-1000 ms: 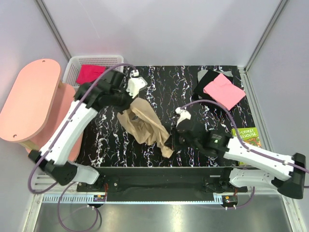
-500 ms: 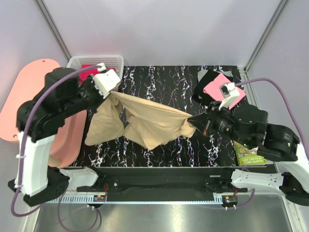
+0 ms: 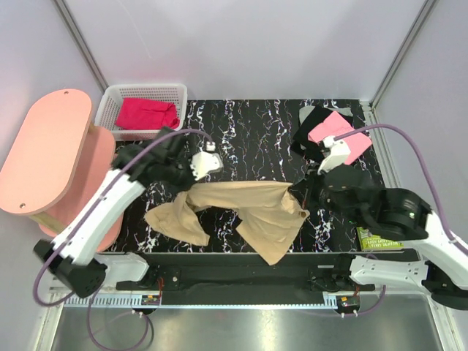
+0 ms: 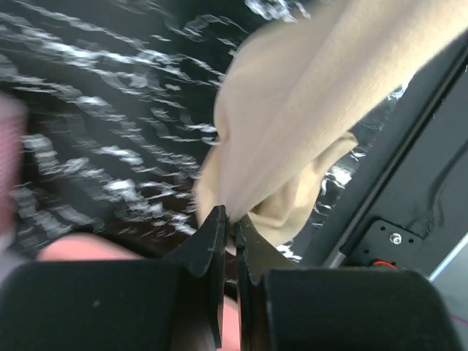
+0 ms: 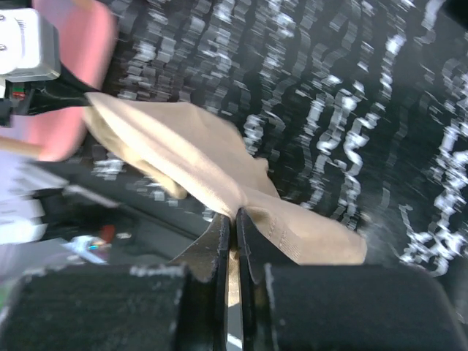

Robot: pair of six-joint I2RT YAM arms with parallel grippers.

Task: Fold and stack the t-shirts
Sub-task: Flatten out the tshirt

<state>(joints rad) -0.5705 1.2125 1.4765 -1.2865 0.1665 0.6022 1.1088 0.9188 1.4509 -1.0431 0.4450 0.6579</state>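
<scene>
The left pincer (image 4: 228,218) and the right pincer (image 5: 235,218) are each closed tight on an edge of the tan t-shirt (image 3: 252,208). It hangs stretched between them over the near half of the black marbled bench (image 3: 248,135), loose folds drooping.

Robot lab test cell: white panel walls (image 3: 241,44) w/ alu frame posts (image 3: 398,51); marbled tabletop (image 3: 248,139); arm-mount rail (image 3: 241,276)

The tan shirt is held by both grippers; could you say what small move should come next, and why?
The left gripper and right gripper are shut on the tan shirt, which sags in folds between them. I would probably lower both toward the table, keeping them apart.
</scene>
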